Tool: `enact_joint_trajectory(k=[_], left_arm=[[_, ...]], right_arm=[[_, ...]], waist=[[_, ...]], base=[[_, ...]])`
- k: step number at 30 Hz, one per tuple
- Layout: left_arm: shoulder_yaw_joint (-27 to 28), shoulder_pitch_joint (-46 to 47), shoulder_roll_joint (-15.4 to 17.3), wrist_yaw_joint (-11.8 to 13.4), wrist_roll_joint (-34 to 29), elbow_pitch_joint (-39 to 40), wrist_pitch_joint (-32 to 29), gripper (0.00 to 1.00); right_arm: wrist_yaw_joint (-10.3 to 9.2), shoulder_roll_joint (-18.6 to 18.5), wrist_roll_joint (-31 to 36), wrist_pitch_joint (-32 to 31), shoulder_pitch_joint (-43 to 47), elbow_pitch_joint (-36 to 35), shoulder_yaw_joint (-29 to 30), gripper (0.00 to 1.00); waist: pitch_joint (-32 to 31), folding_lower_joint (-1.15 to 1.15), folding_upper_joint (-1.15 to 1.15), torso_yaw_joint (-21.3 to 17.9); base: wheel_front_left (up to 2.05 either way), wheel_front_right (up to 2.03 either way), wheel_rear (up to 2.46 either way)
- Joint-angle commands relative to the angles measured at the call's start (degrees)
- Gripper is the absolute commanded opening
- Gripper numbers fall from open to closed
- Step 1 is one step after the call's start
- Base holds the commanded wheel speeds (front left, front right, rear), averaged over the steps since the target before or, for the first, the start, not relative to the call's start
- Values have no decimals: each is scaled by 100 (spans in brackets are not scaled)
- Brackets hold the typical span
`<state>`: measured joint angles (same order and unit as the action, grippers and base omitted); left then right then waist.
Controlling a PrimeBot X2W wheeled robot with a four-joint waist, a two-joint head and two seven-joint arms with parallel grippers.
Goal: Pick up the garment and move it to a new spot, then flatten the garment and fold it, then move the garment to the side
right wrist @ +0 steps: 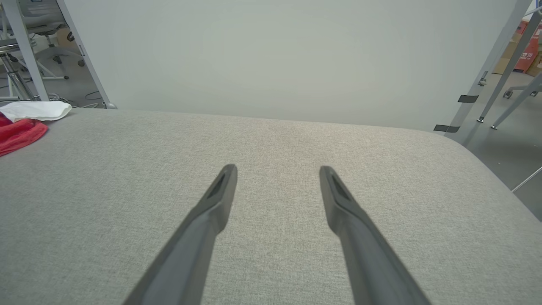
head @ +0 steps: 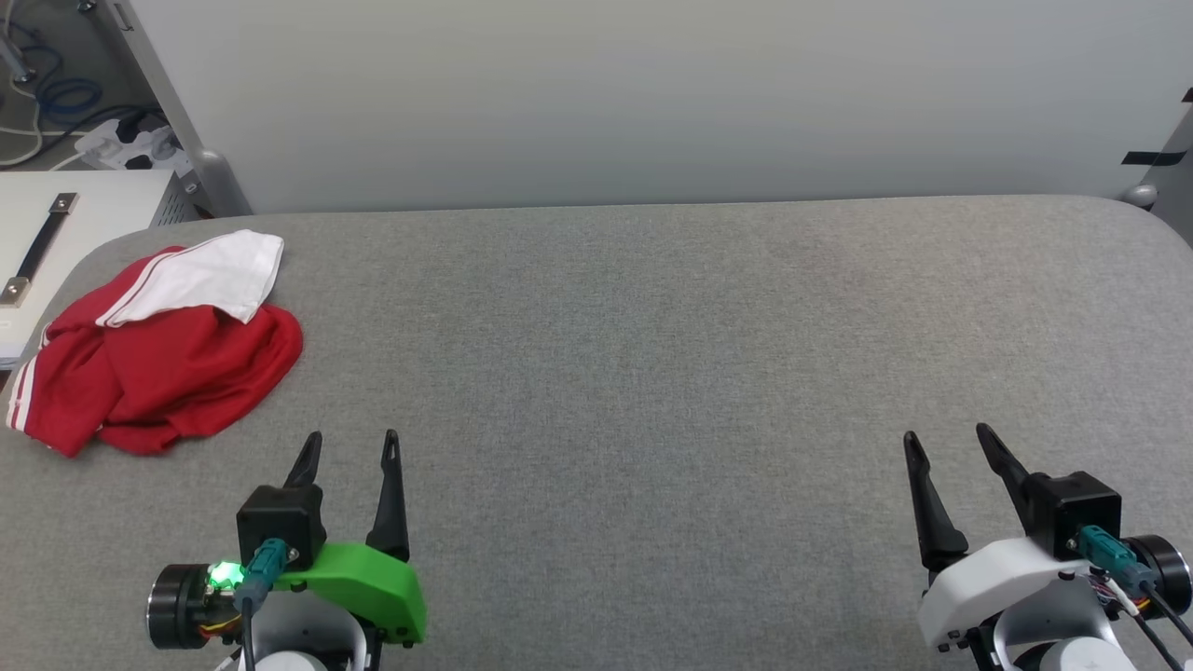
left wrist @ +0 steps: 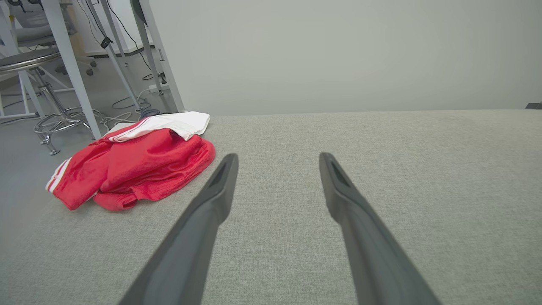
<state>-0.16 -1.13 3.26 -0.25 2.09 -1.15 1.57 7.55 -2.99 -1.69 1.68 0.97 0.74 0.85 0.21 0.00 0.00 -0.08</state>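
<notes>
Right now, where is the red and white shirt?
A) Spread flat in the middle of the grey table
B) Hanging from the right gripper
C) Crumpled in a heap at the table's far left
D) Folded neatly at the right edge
C: the garment lies bunched up at the far left of the grey table, beyond the open left gripper, which holds nothing.

A grey fabric desk (head: 652,373) spreads beneath and ahead of the left end effector (head: 352,435). A pale wall (head: 652,93) rises beyond it, and a stool (left wrist: 25,58) stands far off to its left.
</notes>
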Motion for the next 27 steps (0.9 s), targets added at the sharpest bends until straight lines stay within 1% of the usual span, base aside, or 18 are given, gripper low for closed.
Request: enact_joint_trajectory(k=[1,27], left_arm=[[-22,24,-6,29,46,-21,60,100],[-45,56,-13,6,408,-104,370,100]], right_arm=[[-1,2,-22,66,-25,28,27,100],[-2,4,-124,372,-84,37,157,100]], waist=[[2,0,0,0],[15,0,0,7]], base=[[0,0,0],[0,0,0]])
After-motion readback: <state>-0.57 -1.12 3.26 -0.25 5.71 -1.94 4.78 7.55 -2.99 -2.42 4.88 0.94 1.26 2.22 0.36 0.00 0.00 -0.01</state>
